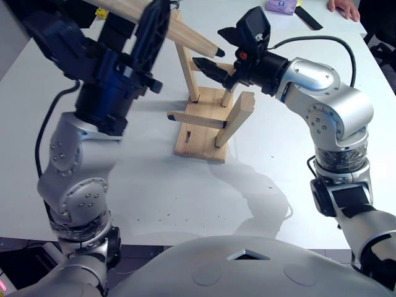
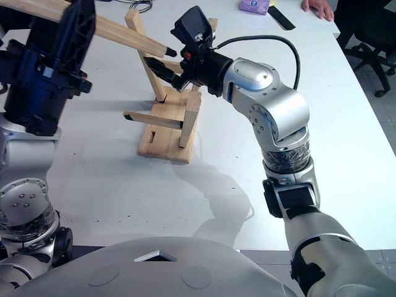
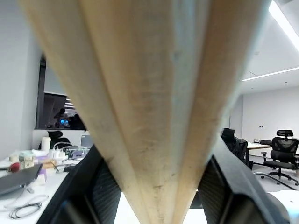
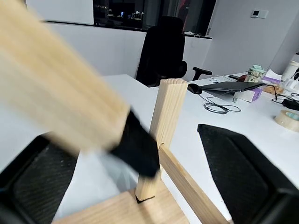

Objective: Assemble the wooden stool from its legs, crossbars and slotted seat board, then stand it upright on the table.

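While the slotted seat board (image 1: pixel 199 147) lay flat near the middle of the white table (image 1: pixel 185 204), somewhat toward its far edge, three legs stood up from it. The far left leg (image 1: pixel 187 71) rose tallest and leaned a little, the near right leg (image 1: pixel 236 120) stood at the board's near right corner, and the far right leg (image 1: pixel 228 97) was largely hidden behind the right arm. A lower crossbar (image 1: pixel 198 119) was plugged into the near right leg, and its dark free end stuck out past the board's left edge, above an unfilled slot (image 1: pixel 187 135) at the near left corner. An upper crossbar (image 4: pixel 191 186) ran off from the far left leg toward the far right one. The right gripper (image 4: pixel 135 140) hung over the board's far side with its fingers (image 4: pixel 243 172) spread wide to either side of that crossbar, clamping nothing. The left gripper (image 1: pixel 153 25) was raised high over the table's far left part, its fingers closed on a loose leg (image 1: pixel 192 38). That leg slanted down to the right, and its black tip sat just in front of the right gripper, near the top of the far left leg. A purple pack (image 1: pixel 281 6) and a black flat object (image 1: pixel 307 17) lay at the far right edge.
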`<state>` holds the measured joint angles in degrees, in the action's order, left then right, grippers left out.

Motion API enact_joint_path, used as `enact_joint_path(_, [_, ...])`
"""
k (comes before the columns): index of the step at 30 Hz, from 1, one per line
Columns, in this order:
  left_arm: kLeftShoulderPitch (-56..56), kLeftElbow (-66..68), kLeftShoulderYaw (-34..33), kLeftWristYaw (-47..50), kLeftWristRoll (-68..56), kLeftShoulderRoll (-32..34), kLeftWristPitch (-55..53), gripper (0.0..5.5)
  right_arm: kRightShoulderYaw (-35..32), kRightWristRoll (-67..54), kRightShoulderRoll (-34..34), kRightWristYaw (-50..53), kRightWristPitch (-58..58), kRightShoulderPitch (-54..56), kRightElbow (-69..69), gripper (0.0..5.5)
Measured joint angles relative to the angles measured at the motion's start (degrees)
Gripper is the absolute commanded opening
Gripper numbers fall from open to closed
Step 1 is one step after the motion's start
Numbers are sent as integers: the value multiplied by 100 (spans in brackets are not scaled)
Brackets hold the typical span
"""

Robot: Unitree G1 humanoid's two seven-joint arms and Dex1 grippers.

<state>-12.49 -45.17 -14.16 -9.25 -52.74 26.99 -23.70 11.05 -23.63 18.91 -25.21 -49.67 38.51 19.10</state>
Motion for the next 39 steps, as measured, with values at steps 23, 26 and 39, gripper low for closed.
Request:
enact_joint_path(23, [1661, 2456, -687, -4460, 642, 1214, 288, 205, -955, 24, 862, -982, 508, 259, -1018, 440])
enact_joint_path(26, [1930, 2149, -654, -4234, 692, 829, 481, 205, -873, 131, 937, -1202, 653, 263, -1382, 440])
enact_joint_path(39, [2254, 1910, 90, -4087, 1591, 369, 1200, 205, -631, 450, 1023, -1836, 1231, 780, -2405, 440])
